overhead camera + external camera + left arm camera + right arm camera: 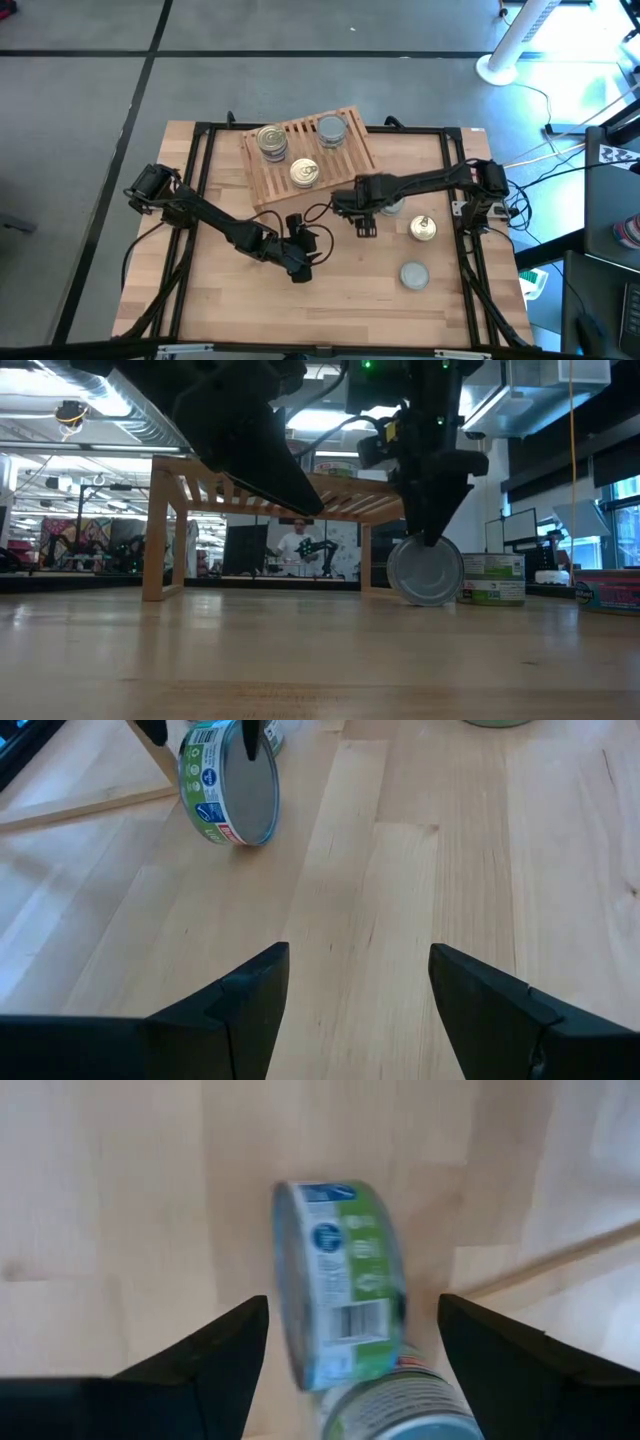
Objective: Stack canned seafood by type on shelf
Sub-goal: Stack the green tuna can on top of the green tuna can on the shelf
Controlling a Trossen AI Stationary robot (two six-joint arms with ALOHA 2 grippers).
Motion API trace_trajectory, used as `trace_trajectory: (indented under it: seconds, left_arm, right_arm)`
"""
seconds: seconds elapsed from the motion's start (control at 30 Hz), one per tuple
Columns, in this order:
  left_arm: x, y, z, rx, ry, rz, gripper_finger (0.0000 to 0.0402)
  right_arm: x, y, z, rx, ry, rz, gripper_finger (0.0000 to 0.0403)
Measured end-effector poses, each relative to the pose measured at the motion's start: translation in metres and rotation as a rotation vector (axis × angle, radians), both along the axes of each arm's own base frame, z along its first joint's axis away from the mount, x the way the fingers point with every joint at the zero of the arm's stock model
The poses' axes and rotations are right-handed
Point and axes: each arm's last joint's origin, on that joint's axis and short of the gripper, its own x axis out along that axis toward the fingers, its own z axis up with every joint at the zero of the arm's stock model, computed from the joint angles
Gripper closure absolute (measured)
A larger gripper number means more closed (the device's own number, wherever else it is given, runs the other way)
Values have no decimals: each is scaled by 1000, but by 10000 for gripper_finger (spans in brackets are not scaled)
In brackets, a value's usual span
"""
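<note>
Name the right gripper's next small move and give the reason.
Probably lower the right gripper a little and close on the tin standing on its edge. Its fingers are open on either side of that tin, which stands on the tabletop beside the shelf. The left gripper waits open over bare wood.
</note>
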Motion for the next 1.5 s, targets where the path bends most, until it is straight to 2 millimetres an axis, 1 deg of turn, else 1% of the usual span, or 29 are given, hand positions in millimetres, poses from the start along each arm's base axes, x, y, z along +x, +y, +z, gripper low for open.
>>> trace_trajectory:
  seconds: [0.33,0.53,0.77,0.93,1.03,1.2,1.5]
  left_arm:
    - [0,0,0,-1,-1,1,165]
    - [0,0,0,-7,-4,5,165]
    - [-1,-2,0,-3,-1,-2,165]
    - [-1,-2,0,-6,-3,-2,165]
    - [-3,-7,0,9,3,-27,165]
    - [-10,-18,11,30,-13,-92,165]
    - [-32,-38,41,30,-70,-191,165]
  right_arm:
    - [0,0,0,8,1,20,112]
    - [4,1,-7,-6,16,19,112]
    - [4,1,-8,-9,21,20,113]
    - [5,1,-12,-11,32,19,129]
    - [5,0,-12,-36,39,18,138]
    - [5,0,-12,-35,38,15,144]
    - [5,1,-13,12,40,13,144]
